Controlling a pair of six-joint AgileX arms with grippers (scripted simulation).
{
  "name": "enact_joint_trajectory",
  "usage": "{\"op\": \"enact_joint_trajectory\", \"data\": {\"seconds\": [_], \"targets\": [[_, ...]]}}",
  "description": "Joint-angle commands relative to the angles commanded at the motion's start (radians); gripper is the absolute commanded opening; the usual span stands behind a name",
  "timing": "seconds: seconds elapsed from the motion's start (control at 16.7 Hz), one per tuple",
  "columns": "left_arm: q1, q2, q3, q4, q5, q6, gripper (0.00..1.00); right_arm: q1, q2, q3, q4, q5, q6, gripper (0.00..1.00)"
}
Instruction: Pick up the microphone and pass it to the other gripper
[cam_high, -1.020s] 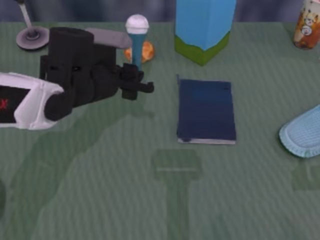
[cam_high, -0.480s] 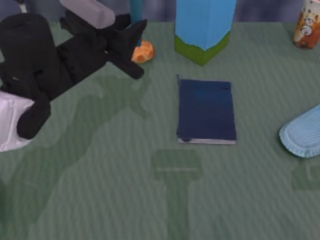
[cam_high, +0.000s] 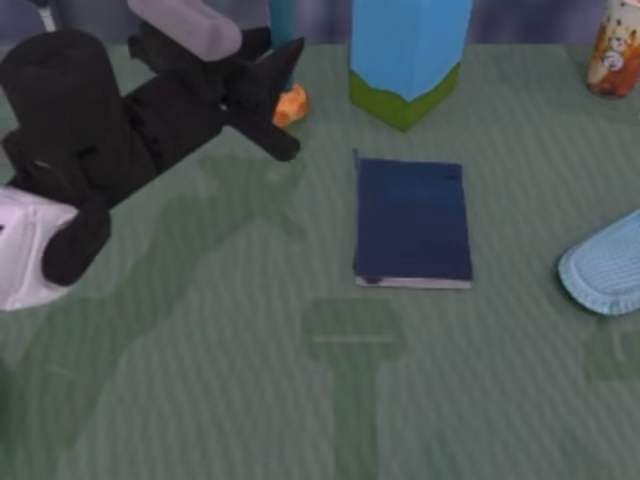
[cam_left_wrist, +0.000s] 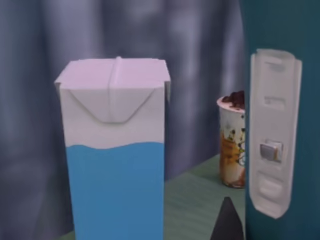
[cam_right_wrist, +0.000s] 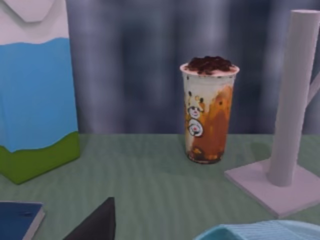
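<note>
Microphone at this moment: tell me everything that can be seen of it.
The microphone shows only in part. In the left wrist view its teal handle fills the frame edge, upright, bearing a long white switch patch with a small grey switch. From above, only a short stretch of the handle pokes out at the table's far edge; the head is out of frame. The left gripper holds it lifted, one black fingertip beside the handle.

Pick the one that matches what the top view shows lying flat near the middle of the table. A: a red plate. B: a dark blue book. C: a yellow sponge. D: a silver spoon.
B: a dark blue book lies flat on the green table, just in front of the blue and green carton.
</note>
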Motion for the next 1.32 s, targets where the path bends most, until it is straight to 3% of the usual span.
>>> {"op": "enact_joint_trajectory", "data": {"seconds": [0.42, 1.32], "targets": [[-0.201, -0.041, -0.050, 0.098, -0.221, -0.039, 0.00, 0.000, 0.000, 0.000, 0.000, 0.000, 0.000, 1.00], [-0.212, -0.044, -0.053, 0.105, -0.232, -0.042, 0.00, 0.022, 0.035, 0.021, 0.011, -0.010, -0.003, 1.00]]}}
